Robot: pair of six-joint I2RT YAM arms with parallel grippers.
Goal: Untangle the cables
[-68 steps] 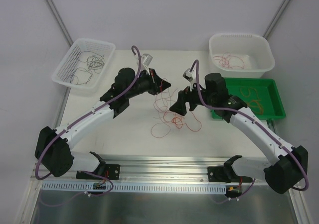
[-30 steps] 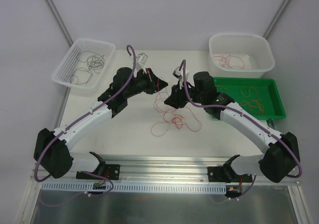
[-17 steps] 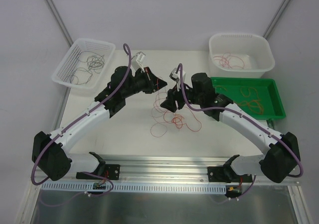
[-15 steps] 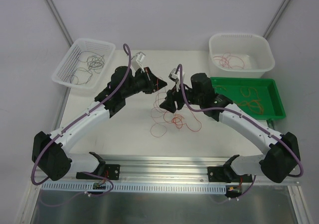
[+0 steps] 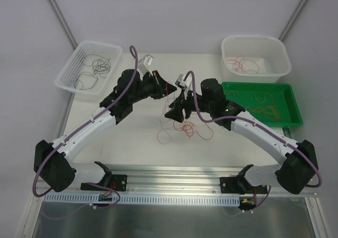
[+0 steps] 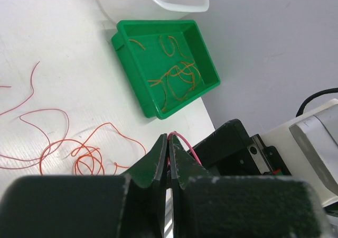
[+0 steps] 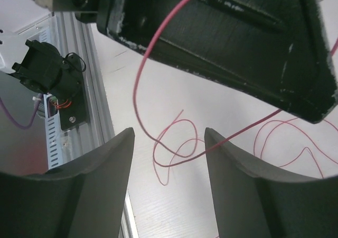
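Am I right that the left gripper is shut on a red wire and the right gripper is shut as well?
Not quite. The right gripper is open, its fingers spread apart, as the right wrist view shows. The left gripper is indeed shut on the red wire.

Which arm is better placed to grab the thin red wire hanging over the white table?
The right, probably. Its black two-finger gripper is open, with the thin red wire hanging just before its opening. The left gripper is shut on that wire, so it can only hold.
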